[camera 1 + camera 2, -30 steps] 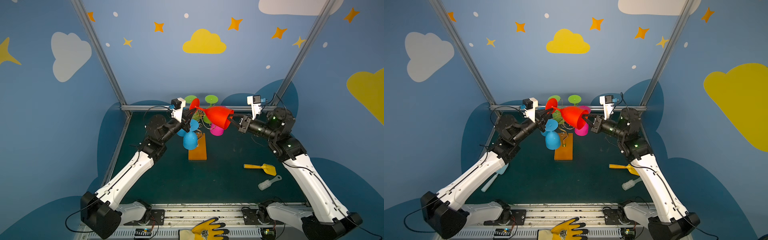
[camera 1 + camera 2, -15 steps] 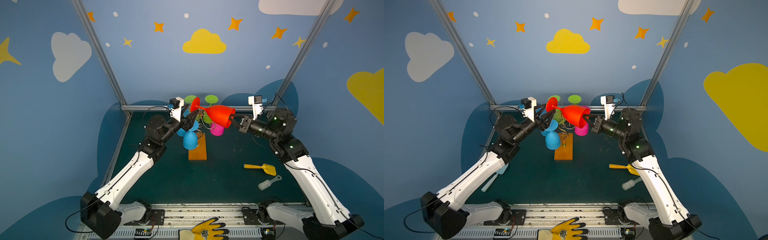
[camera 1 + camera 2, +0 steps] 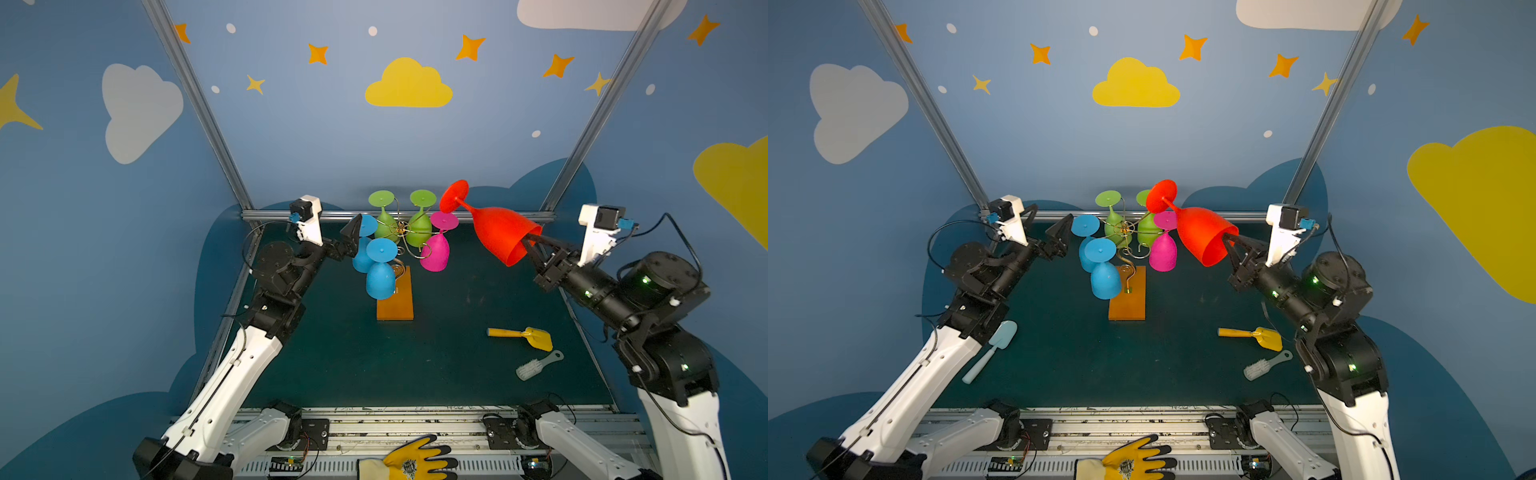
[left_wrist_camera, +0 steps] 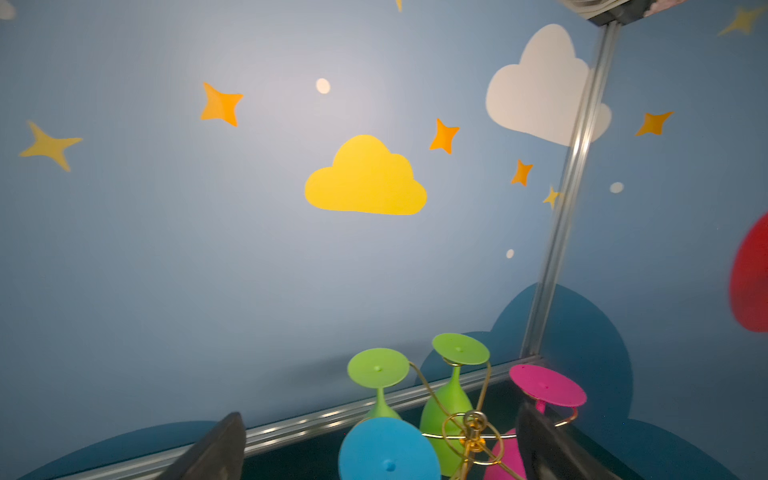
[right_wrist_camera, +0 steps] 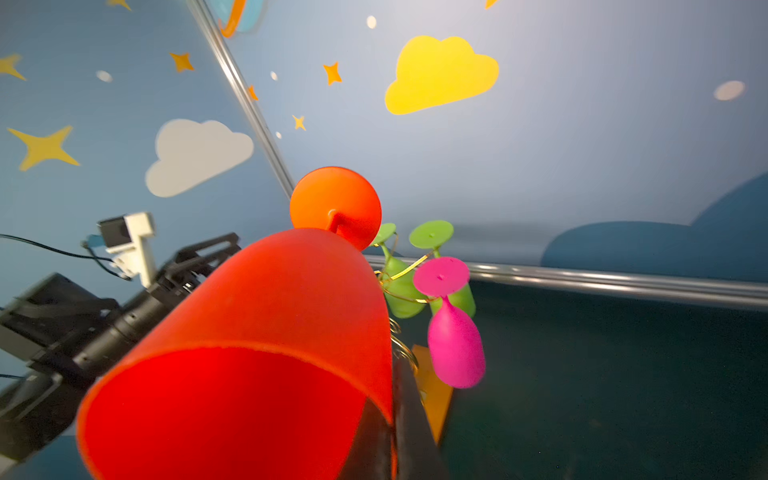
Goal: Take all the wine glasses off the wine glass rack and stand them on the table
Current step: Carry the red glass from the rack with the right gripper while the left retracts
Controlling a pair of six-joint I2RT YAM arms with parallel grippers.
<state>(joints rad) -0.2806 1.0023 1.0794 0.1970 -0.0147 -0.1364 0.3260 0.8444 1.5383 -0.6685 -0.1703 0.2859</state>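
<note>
A: Since you can see both arms, what is the right gripper [image 3: 532, 243] doing?
B: Its jaws are clamped on the rim of the red wine glass [image 3: 496, 235].
A: Where is that glass?
B: In the air, clear of the rack [image 3: 395, 305], above and to the right of it. It is tilted, foot pointing up toward the back edge, mouth toward the gripper.
A: And the rack?
B: It stands on the table [image 3: 353, 365] near the middle of the back edge. Two blue glasses [image 3: 380, 278], two green glasses [image 3: 419, 228] and a pink glass [image 3: 435, 255] hang upside down from its wire arms.
A: The left gripper [image 3: 338, 243]?
B: Jaws wide apart, holding nothing, just beside the blue glasses on the rack's left side. Whether it touches one, I cannot tell.
A: Anything else?
B: A yellow scoop [image 3: 528, 336] and a white brush [image 3: 536, 365] lie near the right edge. In a top view a pale blue spatula [image 3: 990, 353] lies near the left edge.
</note>
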